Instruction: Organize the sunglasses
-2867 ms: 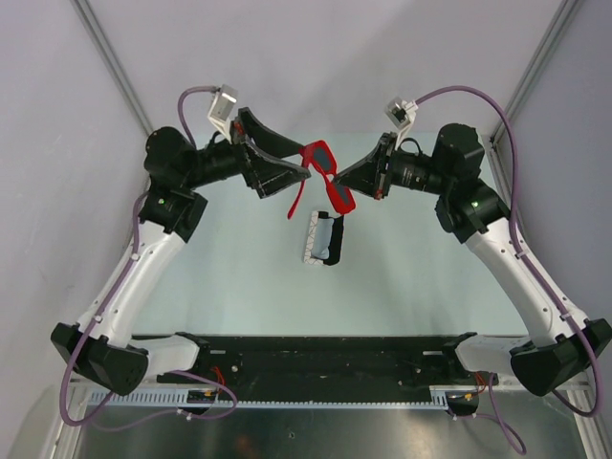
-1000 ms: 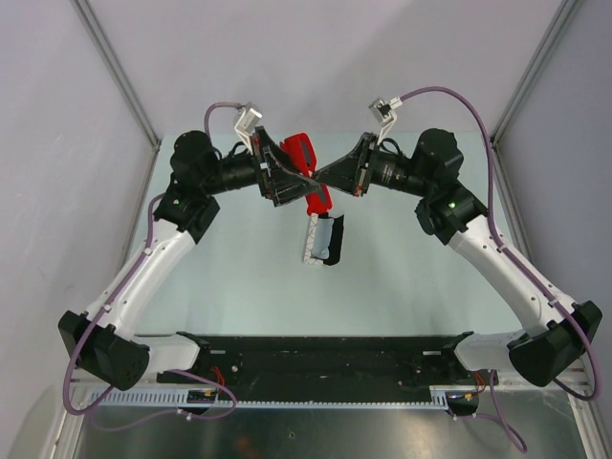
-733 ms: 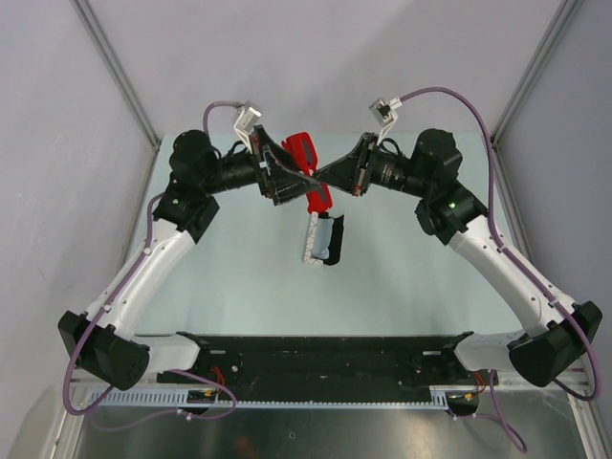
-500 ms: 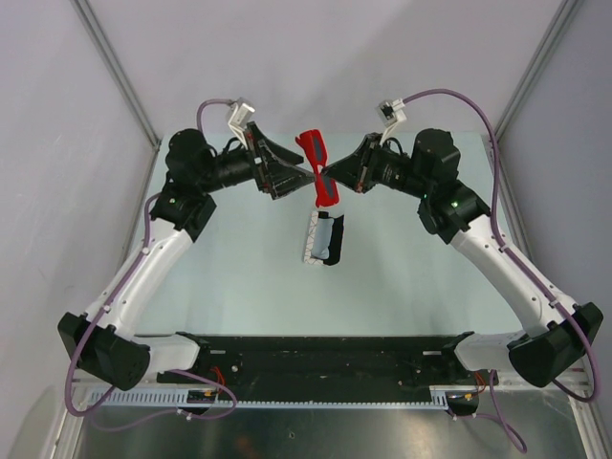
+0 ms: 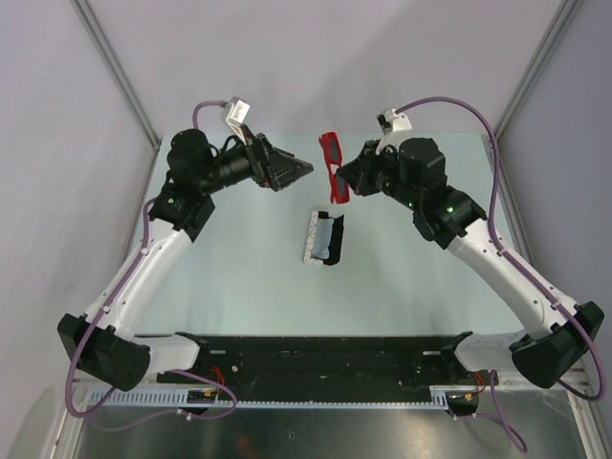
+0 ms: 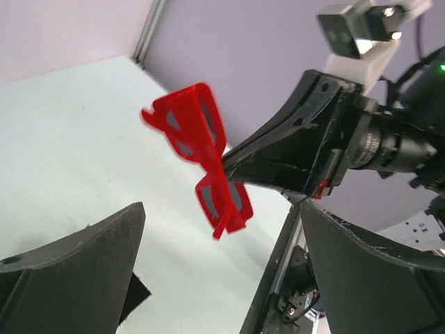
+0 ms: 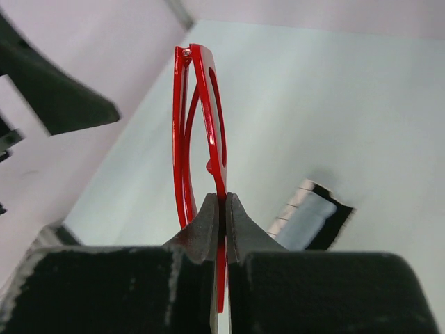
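The red sunglasses [image 5: 332, 167] hang in the air above the table's far middle with their temple arms folded in. My right gripper [image 5: 344, 178] is shut on their frame; in the right wrist view the jaws pinch the thin red rim [image 7: 222, 202] with the glasses [image 7: 201, 118] standing edge-on above them. My left gripper [image 5: 304, 170] is open and empty, just left of the glasses and apart from them. In the left wrist view the glasses [image 6: 205, 163] float beyond its wide-spread fingers [image 6: 76, 271].
A white patterned case [image 5: 314, 235] lies open on the pale green table [image 5: 239, 268] below the glasses, with a light-blue cloth [image 5: 327, 237] in it. The case also shows in the right wrist view [image 7: 309, 219]. Grey walls stand on both sides.
Earlier both grippers worked on the glasses and their arms folded. Now the left gripper has let go, and the right gripper alone holds them and has moved them right.
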`<control>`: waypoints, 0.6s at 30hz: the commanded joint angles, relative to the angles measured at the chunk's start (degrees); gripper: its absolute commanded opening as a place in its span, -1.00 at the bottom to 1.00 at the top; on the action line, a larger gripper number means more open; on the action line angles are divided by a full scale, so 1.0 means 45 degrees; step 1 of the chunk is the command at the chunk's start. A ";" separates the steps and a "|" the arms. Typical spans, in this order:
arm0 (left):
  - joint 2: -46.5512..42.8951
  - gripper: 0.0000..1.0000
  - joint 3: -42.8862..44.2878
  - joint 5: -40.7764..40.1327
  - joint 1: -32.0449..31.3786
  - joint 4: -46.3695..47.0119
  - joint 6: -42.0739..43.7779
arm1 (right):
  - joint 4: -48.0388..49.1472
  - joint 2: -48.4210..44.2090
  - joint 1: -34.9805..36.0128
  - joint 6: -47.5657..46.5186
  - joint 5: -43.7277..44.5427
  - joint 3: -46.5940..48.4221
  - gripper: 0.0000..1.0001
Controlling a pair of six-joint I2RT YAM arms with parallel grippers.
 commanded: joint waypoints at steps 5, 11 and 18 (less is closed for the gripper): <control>0.0765 1.00 -0.0558 -0.1195 0.0133 -0.1585 0.0077 | -0.2312 0.0167 0.0157 -0.0530 0.5819 0.0521 -1.00; 0.1173 1.00 -0.1261 -0.2113 0.0133 -0.1878 0.0526 | -0.3660 0.0577 0.0235 0.0388 0.7406 0.0521 -1.00; 0.2831 0.89 -0.3251 -0.2308 -0.0237 -0.2034 0.0761 | -0.4366 0.0812 -0.0077 0.0994 0.7389 0.0443 -1.00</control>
